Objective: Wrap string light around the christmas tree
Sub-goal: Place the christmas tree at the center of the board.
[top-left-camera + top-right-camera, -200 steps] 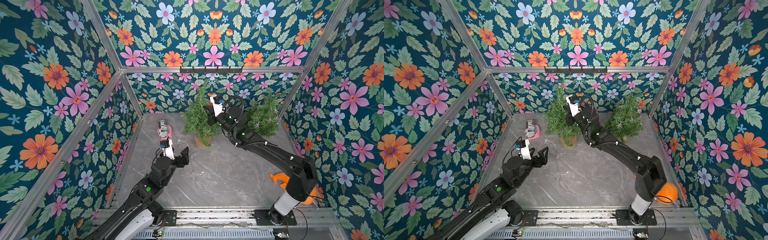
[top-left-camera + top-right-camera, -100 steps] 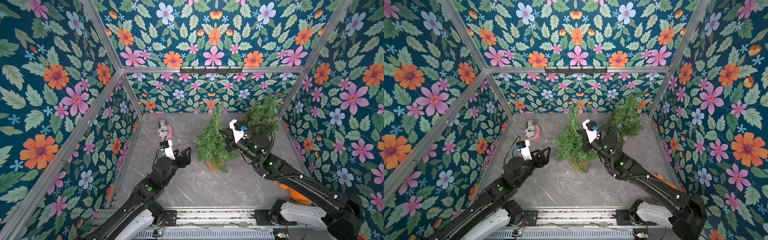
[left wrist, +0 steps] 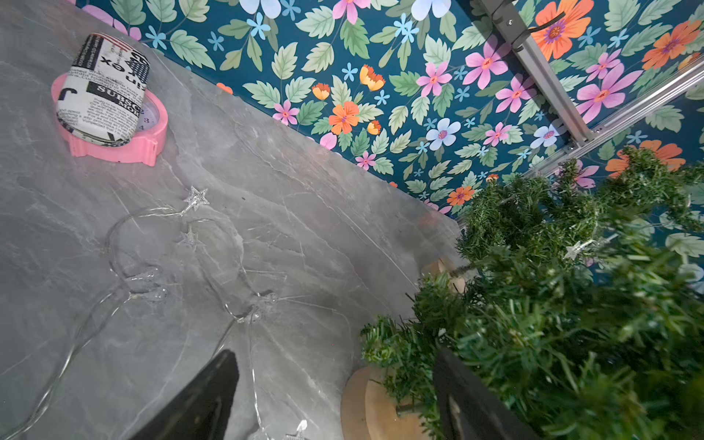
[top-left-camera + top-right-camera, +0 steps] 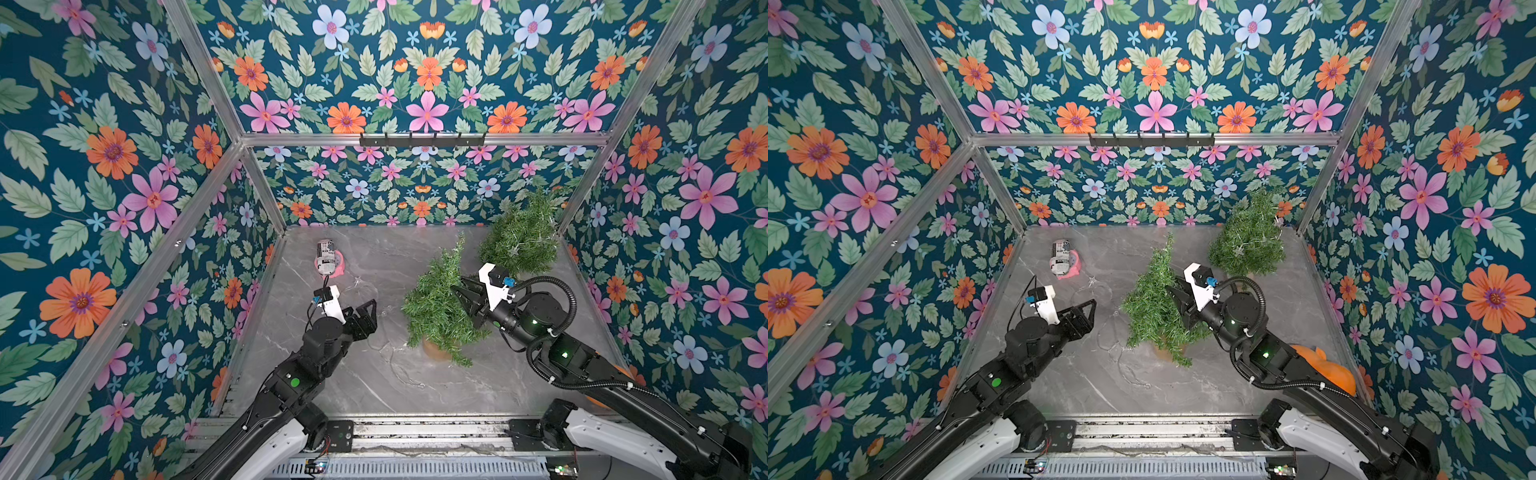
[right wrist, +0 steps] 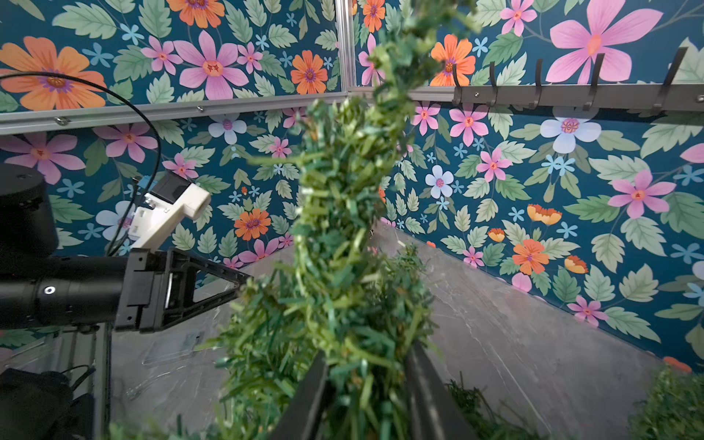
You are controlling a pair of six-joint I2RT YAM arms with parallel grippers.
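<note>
- L gripper (image 4: 372,316) seen over grey marble-look table (image 4: 415,395); fingers set wide apart, nothing held.
- string light (image 3: 196,198) (thin silvery wire w/ clear stars) found loose in loops on table, betw. L gripper & small green christmas tree (image 4: 432,320) on round wooden base.
- R gripper (image 4: 460,298) fingers held part-open either side of that tree's foliage. Grip on it can't be told.
- Further back: newspaper-print pouch (image 4: 326,255) laid on pink clock (image 4: 340,266).
- 2nd green tree (image 4: 519,245) w/ star lights placed in far R corner.
</note>
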